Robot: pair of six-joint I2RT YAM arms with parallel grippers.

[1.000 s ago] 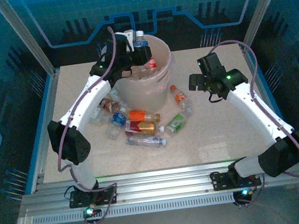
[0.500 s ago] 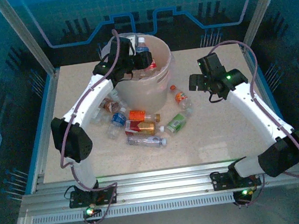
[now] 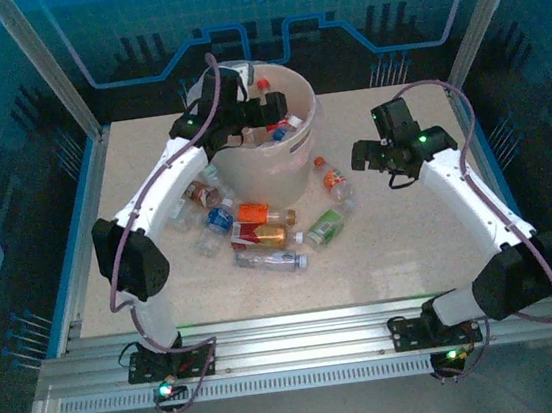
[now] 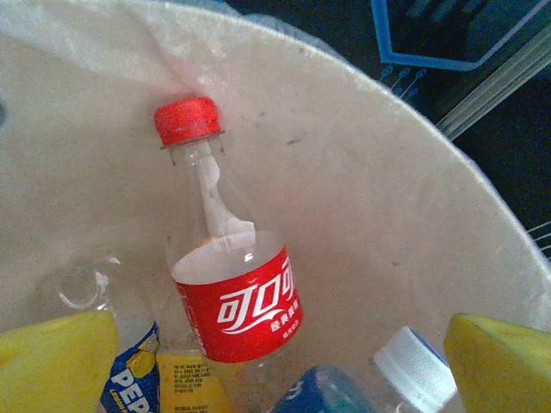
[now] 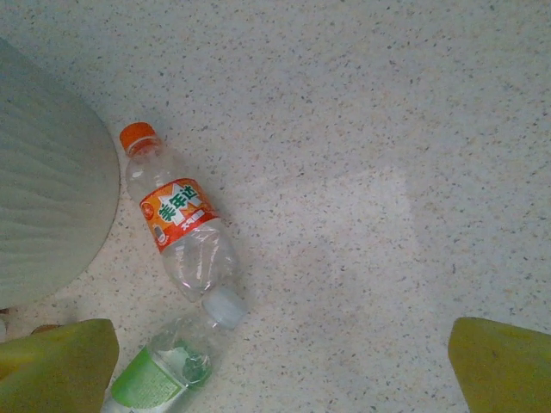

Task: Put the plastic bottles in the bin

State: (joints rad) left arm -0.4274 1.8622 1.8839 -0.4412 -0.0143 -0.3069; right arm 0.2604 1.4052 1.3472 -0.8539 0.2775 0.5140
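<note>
The bin (image 3: pixel 270 172) stands at the back middle of the table, and its pale inner wall (image 4: pixel 387 198) curves round the bottles inside it. My left gripper (image 3: pixel 255 114) hangs over its mouth, open, its yellow fingers (image 4: pixel 52 361) far apart with nothing held. Below it lie a red-labelled bottle (image 4: pixel 232 292) and a blue-labelled, white-capped bottle (image 4: pixel 411 366) (image 3: pixel 288 124). My right gripper (image 3: pixel 368 153) hovers open over bare table, right of an orange-labelled bottle (image 5: pixel 181 228) (image 3: pixel 331 178) and a green-labelled bottle (image 5: pixel 168 366) (image 3: pixel 326 226).
More bottles lie in a cluster in front of the bin: an orange one (image 3: pixel 257 212), a red-labelled one (image 3: pixel 257 234), a blue one (image 3: pixel 219 218) and a clear one (image 3: pixel 270 260). Others lie under the left arm (image 3: pixel 194 191). Metal frame posts border the table.
My left gripper has let go of the blue-labelled, white-capped bottle, which now lies in the bin. The right arm has shifted slightly.
</note>
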